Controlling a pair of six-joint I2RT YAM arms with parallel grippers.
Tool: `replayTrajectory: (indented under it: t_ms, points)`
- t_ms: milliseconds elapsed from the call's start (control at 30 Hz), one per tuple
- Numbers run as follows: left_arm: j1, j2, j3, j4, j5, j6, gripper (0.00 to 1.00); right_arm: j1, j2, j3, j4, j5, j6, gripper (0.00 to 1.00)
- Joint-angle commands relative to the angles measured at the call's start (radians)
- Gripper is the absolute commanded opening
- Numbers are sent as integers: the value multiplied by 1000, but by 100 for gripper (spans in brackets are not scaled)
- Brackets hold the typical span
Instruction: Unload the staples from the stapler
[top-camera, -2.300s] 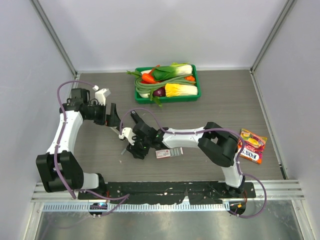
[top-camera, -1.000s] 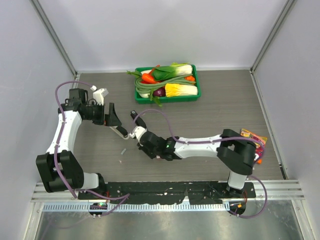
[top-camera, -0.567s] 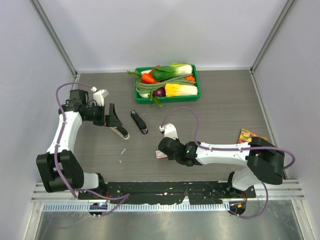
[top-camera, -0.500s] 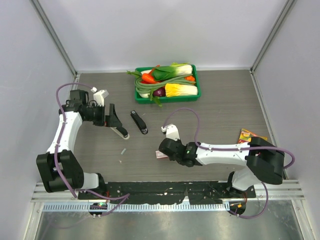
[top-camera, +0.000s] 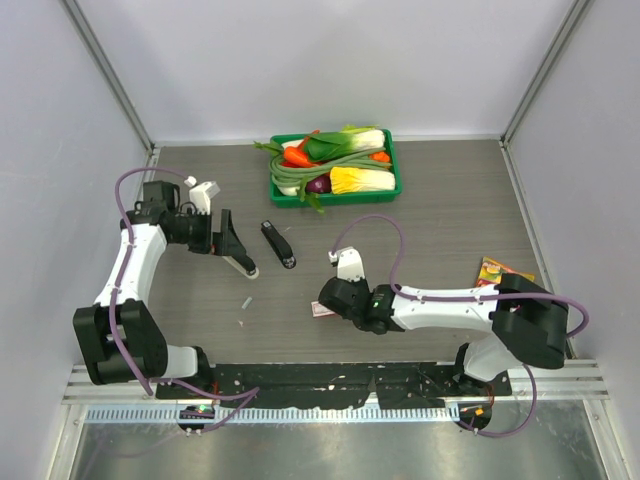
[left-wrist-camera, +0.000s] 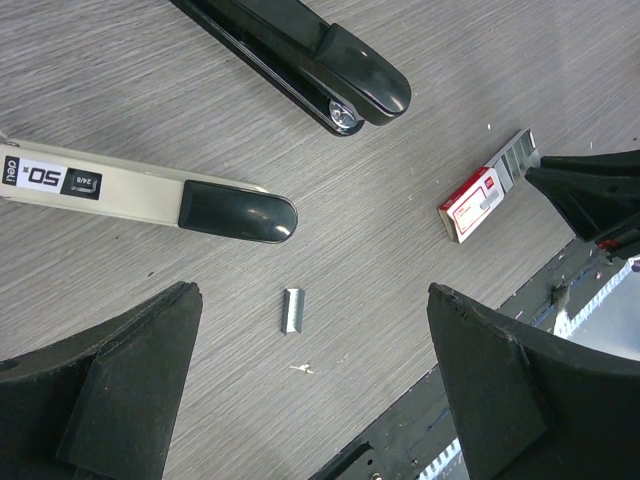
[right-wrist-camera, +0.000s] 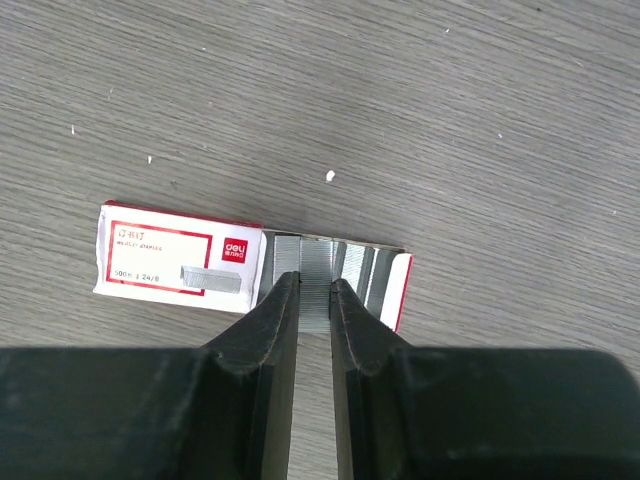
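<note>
Right fingers (right-wrist-camera: 280, 320) pinch the staples (right-wrist-camera: 315, 270) over the open staple box (right-wrist-camera: 180, 262).
Left fingers (left-wrist-camera: 120, 380) spread wide, holding nothing, above a loose staple strip (left-wrist-camera: 292, 311) on the table (left-wrist-camera: 400, 130).

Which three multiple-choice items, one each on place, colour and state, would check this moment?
1. Where does the loose staple strip lie? A in the staple box; B on the table beside the beige stapler; C on the snack packet.
2. What colour is the vegetable tray? A blue; B green; C red.
3. How is the left gripper? A open, empty; B shut on the black stapler; C shut on the staple box.
B: it rests on bare wood by the stapler's black tip. B: its rim is green. A: its fingers stand wide apart, holding nothing.
</note>
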Motion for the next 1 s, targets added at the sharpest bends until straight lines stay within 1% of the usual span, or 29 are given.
replayTrajectory:
  t_ms: [0, 633, 967]
  points:
    - [-9, -17, 3, 23, 27, -13, 100, 1, 8, -4, 32, 43, 26, 4]
    - [-12, -18, 11, 19, 29, -13, 100, 1, 52, -19, 72, 35, 42, 3]
    - [-14, -18, 11, 20, 30, -16, 100, -1, 51, -27, 74, 46, 48, 4]
